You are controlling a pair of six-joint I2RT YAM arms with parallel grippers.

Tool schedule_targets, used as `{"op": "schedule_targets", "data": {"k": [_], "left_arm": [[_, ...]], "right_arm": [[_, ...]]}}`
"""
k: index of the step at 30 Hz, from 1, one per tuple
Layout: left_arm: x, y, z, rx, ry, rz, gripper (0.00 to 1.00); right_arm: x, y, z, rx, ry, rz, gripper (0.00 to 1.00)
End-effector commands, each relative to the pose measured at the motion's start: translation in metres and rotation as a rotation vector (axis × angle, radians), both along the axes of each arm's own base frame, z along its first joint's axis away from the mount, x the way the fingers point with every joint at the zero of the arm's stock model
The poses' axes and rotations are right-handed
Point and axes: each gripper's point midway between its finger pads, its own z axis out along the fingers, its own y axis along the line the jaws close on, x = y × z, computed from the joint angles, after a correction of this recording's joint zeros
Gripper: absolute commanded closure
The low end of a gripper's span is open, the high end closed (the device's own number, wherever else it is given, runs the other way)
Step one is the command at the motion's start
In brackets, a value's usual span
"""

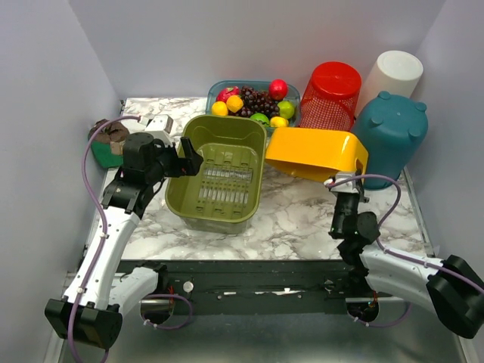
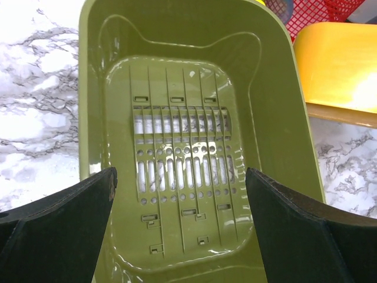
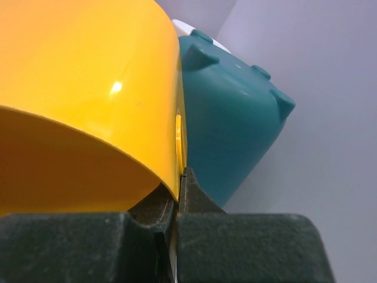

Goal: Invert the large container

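Yellow tub (image 1: pixel 314 151) was what I took for the large container, and my right gripper (image 3: pixel 177 197) had it: both fingers were pinched shut on its rim, the wall between them. It hung tipped over the back right of the table (image 1: pixel 302 219), just beside the green bin (image 1: pixel 219 151) and close against the teal tub (image 1: pixel 389 136), which stood mouth down behind it. From above I saw mostly its outer wall. From my right wrist I saw the outer wall above and the shaded inside below, so its mouth faced down and toward me, not flat to the table. Whether any edge touched the marble I could not tell.

My left gripper (image 1: pixel 185 159) was spread wide and held nothing. It hovered at the left rim of the bin, its camera looking down onto the slotted floor.

I judged the step in hand to be the turn itself, well along but not done. The next move called for rolling my right wrist until the rim lay level, mouth down, then lowering the tub onto bare marble and letting go. My pinch was on a thin, glossy rim, so the tub could swing or slip. The room between the bin and the teal tub looked tight, so a wide swing risked a bump.
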Motion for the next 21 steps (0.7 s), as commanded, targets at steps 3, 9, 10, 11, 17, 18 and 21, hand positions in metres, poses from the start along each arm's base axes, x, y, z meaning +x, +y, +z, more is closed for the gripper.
{"op": "schedule_targets", "data": {"k": [3,9,10,11,17,18,21], "left_arm": [[-0.001,-0.008,0.001,-0.035,-0.014,-0.03,0.01],[-0.001,-0.011,-0.001,-0.051,-0.005,-0.042,0.01],[-0.002,-0.011,-0.002,-0.049,-0.004,-0.041,0.01],[-0.002,-0.01,-0.002,-0.046,-0.005,-0.041,0.01],[-0.004,-0.009,-0.005,-0.037,-0.002,-0.039,0.01],[-0.004,-0.009,-0.005,-0.033,-0.003,-0.041,0.01],[-0.002,-0.01,0.0,-0.049,-0.018,-0.041,0.01]], "right_arm": [[-0.032,0.002,0.029,0.142,-0.18,0.04,0.91],[-0.032,0.017,-0.006,0.05,-0.049,0.055,0.9],[-0.031,0.018,-0.007,0.044,-0.044,0.055,0.9],[-0.028,0.022,-0.011,0.015,-0.023,0.053,0.89],[-0.028,0.033,-0.023,-0.018,0.037,0.054,0.84],[-0.028,0.033,-0.024,-0.023,0.051,0.039,0.83],[-0.03,0.037,-0.034,-0.029,0.093,0.026,0.87]]}}
